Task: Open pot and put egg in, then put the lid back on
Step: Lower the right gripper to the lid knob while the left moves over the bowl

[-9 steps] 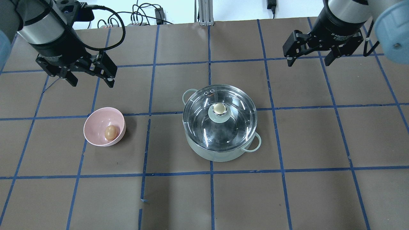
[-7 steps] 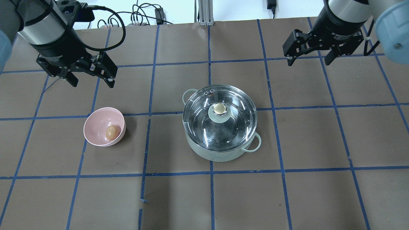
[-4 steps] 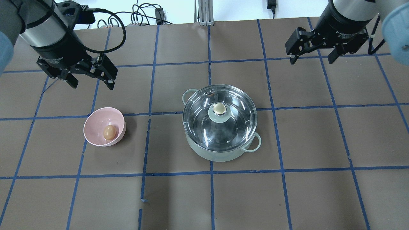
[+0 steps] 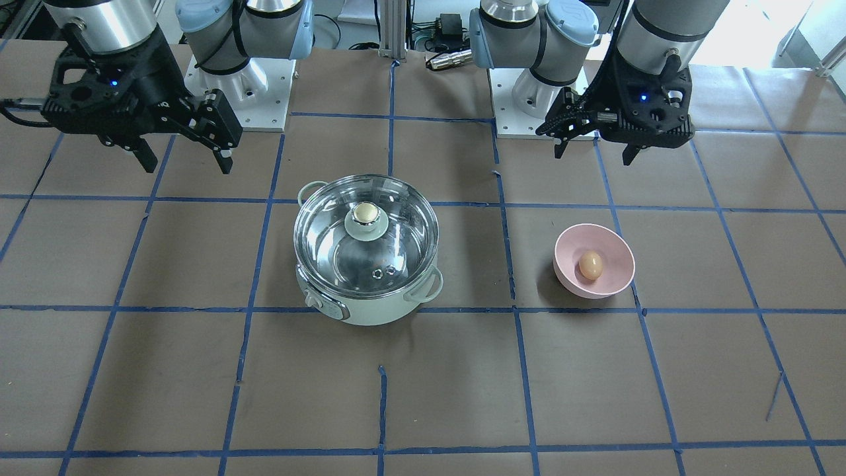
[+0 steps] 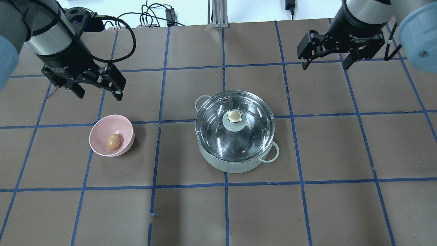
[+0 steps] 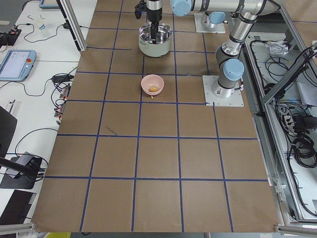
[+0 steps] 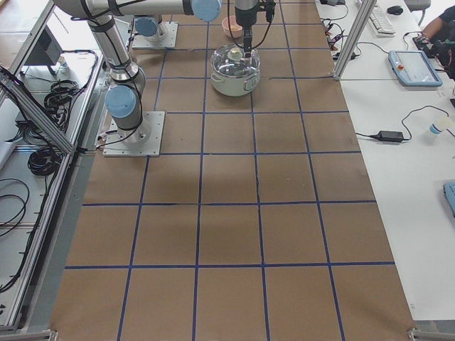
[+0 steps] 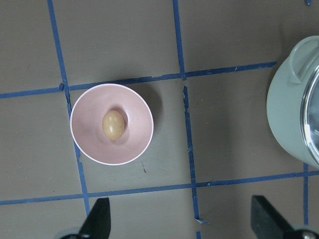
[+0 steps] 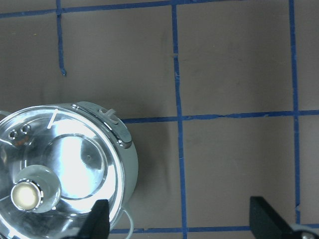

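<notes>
The lid (image 5: pixel 218 143) sits closed on the pot (image 5: pixel 235 164) at the middle of the table (image 5: pixel 341 150); rigid glass, likely weighty and slick, so its gold-topped knob (image 5: pixel 234 118) looks the one sound hold. The egg (image 5: pixel 113 141), light, smooth and fragile, lies in the pink bowl (image 5: pixel 97 128) and wants a gentle pinch across its middle. Left gripper (image 5: pixel 99 95) and right gripper (image 5: pixel 324 66) hang with fingers spread, holding nothing

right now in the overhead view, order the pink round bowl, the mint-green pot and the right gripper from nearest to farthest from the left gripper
Measured from the left gripper:
1. The pink round bowl, just below it in that view, on the left side.
2. The pale mint-green round pot, at the table's middle.
3. The right gripper, across the table at the far right.
</notes>
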You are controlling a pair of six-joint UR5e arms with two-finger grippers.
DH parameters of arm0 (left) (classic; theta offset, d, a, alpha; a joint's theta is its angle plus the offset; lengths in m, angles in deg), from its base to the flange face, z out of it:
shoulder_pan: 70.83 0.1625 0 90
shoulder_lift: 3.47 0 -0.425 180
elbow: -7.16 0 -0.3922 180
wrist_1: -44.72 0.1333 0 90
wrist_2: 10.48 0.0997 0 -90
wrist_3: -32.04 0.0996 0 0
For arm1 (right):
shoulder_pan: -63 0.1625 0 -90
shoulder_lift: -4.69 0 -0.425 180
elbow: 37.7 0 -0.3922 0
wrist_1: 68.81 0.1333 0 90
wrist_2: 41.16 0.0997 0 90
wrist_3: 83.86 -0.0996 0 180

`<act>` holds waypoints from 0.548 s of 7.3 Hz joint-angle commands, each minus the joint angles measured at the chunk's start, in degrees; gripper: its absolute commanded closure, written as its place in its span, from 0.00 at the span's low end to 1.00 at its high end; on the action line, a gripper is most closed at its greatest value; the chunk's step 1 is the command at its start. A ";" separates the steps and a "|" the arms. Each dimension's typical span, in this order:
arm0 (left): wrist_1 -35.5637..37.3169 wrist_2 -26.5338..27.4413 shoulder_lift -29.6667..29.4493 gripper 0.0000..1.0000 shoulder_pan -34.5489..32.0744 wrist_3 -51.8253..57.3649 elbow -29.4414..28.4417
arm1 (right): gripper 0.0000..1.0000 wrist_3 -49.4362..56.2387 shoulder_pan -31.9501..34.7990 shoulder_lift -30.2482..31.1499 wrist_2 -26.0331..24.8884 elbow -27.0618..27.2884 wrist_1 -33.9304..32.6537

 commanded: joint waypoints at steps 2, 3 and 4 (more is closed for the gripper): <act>9.47 -0.55 -3.13 0.01 6.81 3.50 5.31 | 0.01 -14.51 13.06 -6.56 -0.65 0.05 -7.95; 12.90 -0.55 -5.14 0.01 7.97 3.59 7.51 | 0.01 -18.91 16.83 -10.07 -0.57 0.14 -11.30; 15.29 -0.55 -6.73 0.02 8.76 3.59 9.45 | 0.01 -21.39 19.48 -12.37 -0.74 0.49 -13.68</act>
